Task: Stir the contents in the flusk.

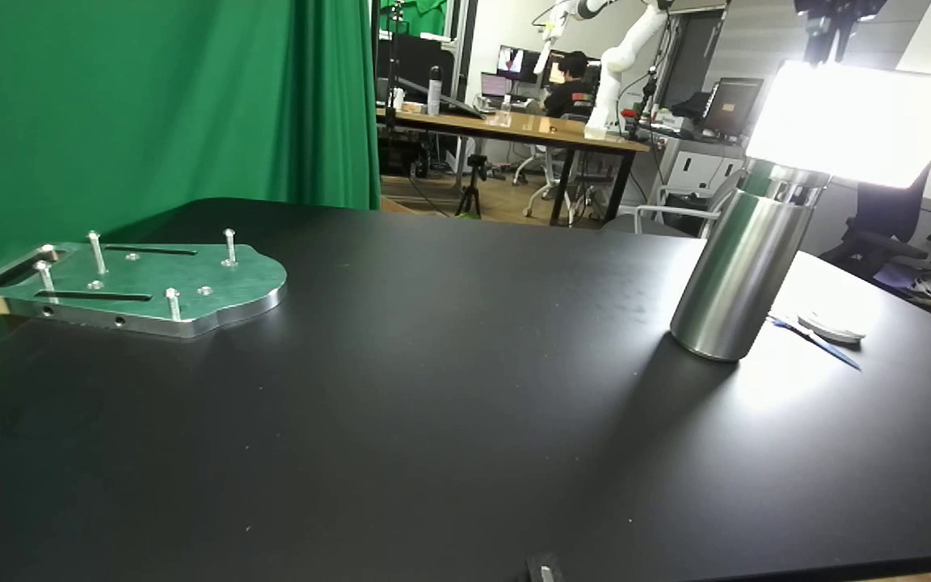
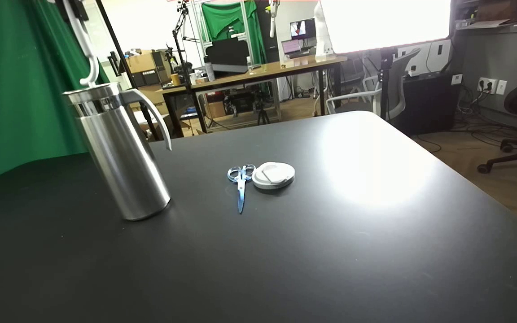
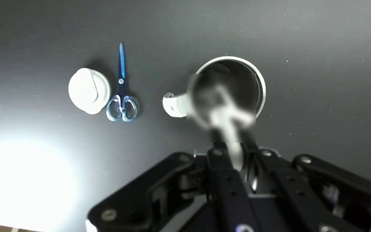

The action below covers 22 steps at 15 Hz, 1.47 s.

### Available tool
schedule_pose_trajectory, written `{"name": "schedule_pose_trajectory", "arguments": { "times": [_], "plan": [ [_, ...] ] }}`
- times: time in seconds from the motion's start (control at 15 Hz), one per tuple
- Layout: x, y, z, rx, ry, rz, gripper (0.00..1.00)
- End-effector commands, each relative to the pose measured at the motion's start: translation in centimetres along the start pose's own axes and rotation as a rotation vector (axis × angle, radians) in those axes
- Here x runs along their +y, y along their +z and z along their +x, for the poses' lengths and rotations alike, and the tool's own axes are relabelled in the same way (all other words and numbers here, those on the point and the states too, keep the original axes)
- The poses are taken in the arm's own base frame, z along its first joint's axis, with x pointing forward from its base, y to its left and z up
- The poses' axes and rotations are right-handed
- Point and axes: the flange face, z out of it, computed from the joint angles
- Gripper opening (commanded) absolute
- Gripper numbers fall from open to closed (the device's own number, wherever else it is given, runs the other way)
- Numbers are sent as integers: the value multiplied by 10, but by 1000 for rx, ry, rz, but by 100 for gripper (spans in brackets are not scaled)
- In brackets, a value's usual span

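Hand [image 3: 232,138]: pinching white curved utensil [image 3: 228,127] over mouth of stainless-steel handled flask [image 1: 744,275]. Flask: directly below hand, long axis upright, nearer right than left edge of tabletop [image 1: 433,404] in an exterior view. Stirring likely wants circles inside rim; utensil depth unclear.

Black claw [image 3: 233,139], angular links [image 3: 140,186], round silvery screw heads [image 3: 109,215]

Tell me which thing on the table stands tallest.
The silver flask: it rises well above the scissors, round white piece and pegged plate, which all lie low.
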Motion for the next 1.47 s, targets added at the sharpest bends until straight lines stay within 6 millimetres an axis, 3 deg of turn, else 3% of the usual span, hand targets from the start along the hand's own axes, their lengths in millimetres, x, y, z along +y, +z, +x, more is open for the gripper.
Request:
{"name": "schedule_pose_trajectory", "arguments": {
  "times": [0.0, 0.13, 0.53, 0.67, 0.8, 1.2, 1.27, 1.4],
  "plan": [
    [10, -46, -21, 58, 17, 3, 4],
    [6, -41, -21, 51, 13, 2, 4],
    [-21, 48, 2, -95, -18, 14, 4],
    [-25, 57, 8, -112, -30, 17, 4],
    [-23, 45, 8, -97, -33, 17, 4],
    [0, -39, -23, 41, -16, 18, 4],
    [3, -47, -26, 55, -13, 17, 4],
    [2, -42, -26, 53, -12, 14, 4]
  ]
}}
